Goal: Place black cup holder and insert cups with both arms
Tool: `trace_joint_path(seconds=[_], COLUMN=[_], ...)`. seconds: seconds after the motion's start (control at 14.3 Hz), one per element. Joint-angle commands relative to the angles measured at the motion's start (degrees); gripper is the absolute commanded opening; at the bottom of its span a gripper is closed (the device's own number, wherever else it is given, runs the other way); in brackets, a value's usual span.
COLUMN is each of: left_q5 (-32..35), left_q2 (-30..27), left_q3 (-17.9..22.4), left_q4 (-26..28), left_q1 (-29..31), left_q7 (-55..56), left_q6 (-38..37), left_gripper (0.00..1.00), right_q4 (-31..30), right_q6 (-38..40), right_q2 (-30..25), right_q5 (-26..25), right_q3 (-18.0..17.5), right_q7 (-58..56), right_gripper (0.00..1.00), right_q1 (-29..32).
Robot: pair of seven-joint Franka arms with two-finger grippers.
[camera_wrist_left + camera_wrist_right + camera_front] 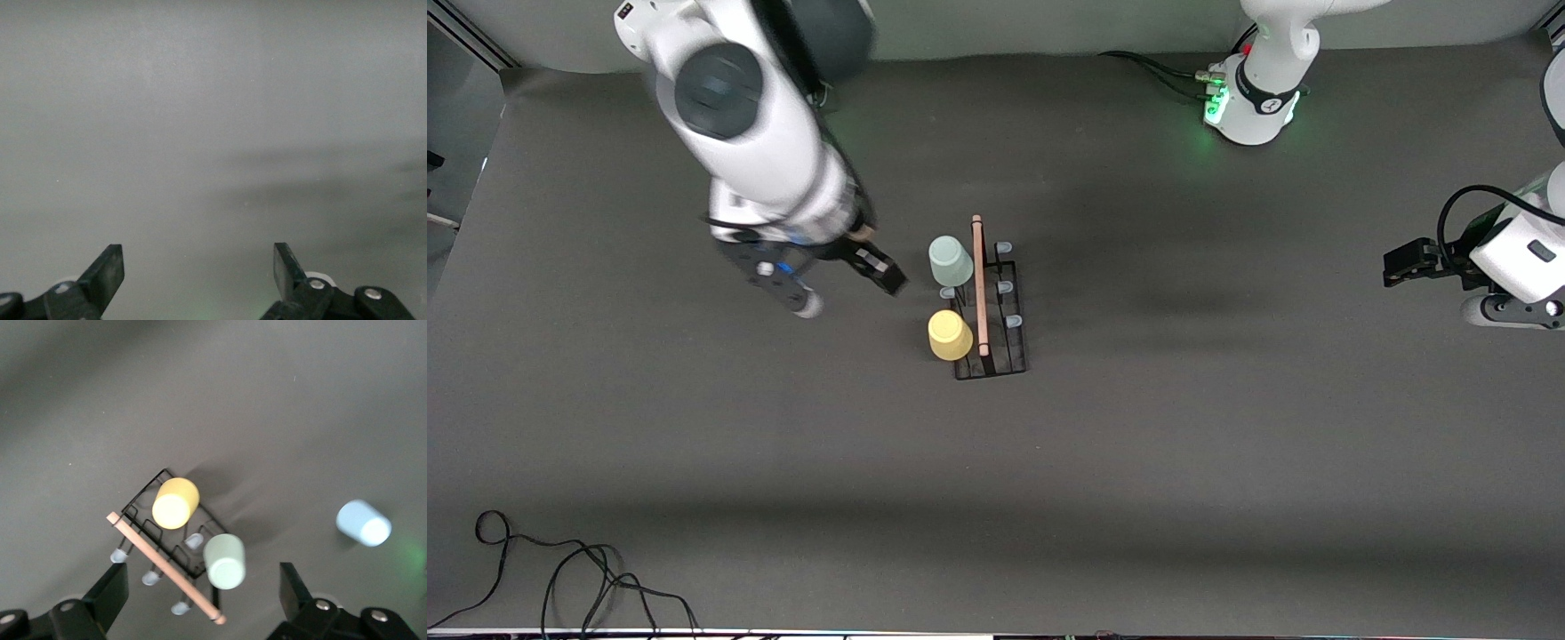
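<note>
The black cup holder (1000, 342) stands mid-table, its wooden rod handle (980, 284) on top. The pale green cup (950, 260) and the yellow cup (950, 335) sit on pegs on its side toward the right arm's end. My right gripper (885, 271) is open and empty, up over the table beside that side. The right wrist view shows the holder (143, 495), green cup (225, 561), yellow cup (175, 503) and right gripper (201, 587). It also shows the light blue cup (363, 523) on the table apart from the holder; the right arm hides it in the front view. My left gripper (1398, 265) (198, 263) waits open and empty at the left arm's end.
Three free pale-tipped pegs (1004, 288) stand on the holder's side toward the left arm's end. A loose black cable (560, 569) lies near the front camera at the right arm's end. The left arm's base (1254, 107) has cables beside it.
</note>
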State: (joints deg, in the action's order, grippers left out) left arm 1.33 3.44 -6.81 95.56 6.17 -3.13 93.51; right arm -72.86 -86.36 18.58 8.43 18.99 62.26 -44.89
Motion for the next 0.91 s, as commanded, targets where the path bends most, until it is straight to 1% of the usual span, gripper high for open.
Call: trace_joint_path(seconds=[0.0, 0.07, 0.14, 0.28, 0.42, 0.7, 0.77, 0.84], left_q5=[0.6, 0.6, 0.6, 0.6, 0.6, 0.6, 0.6, 0.6], left_q2=[0.2, 0.2, 0.2, 0.2, 0.2, 0.2, 0.2, 0.2], left_q3=[0.0, 0.0, 0.0, 0.0, 0.0, 0.0, 0.0, 0.0], left_q4=[-0.8, -0.8, -0.8, -0.8, -0.8, -0.8, -0.8, -0.8], left_q1=[0.1, 0.1, 0.1, 0.1, 0.1, 0.1, 0.1, 0.1], left_q7=[-0.7, -0.8, -0.7, -0.8, -0.7, -0.7, -0.8, -0.7], left_q6=[-1.1, -1.1, -1.1, -1.1, -1.1, -1.1, -1.1, -1.1], left_gripper=[1.00, 1.00, 1.00, 1.00, 1.00, 1.00, 1.00, 1.00], right_q4=[-7.5, -9.0, -10.8, -13.4, -14.8, -15.7, -15.7, -15.6], right_q6=[-0.1, -0.3, -0.7, -0.8, -1.0, -1.0, -1.0, -1.0], right_q2=[-7.1, -8.9, -10.7, -13.7, -15.3, -16.5, -16.5, -16.5], right_q5=[-2.5, -4.8, -6.1, -6.3, -6.5, -6.6, -6.6, -6.7], right_q3=[4.6, 4.7, 4.2, 1.1, -3.2, -15.5, -17.8, -18.9], right_q7=[-15.5, -20.2, -24.6, -34.9, -43.1, -55.7, -57.6, -59.0], right_gripper=[1.00, 1.00, 1.00, 1.00, 1.00, 1.00, 1.00, 1.00], right_q1=[-0.3, 0.5, 3.6, 10.9, 19.4, 38.3, 42.0, 44.6])
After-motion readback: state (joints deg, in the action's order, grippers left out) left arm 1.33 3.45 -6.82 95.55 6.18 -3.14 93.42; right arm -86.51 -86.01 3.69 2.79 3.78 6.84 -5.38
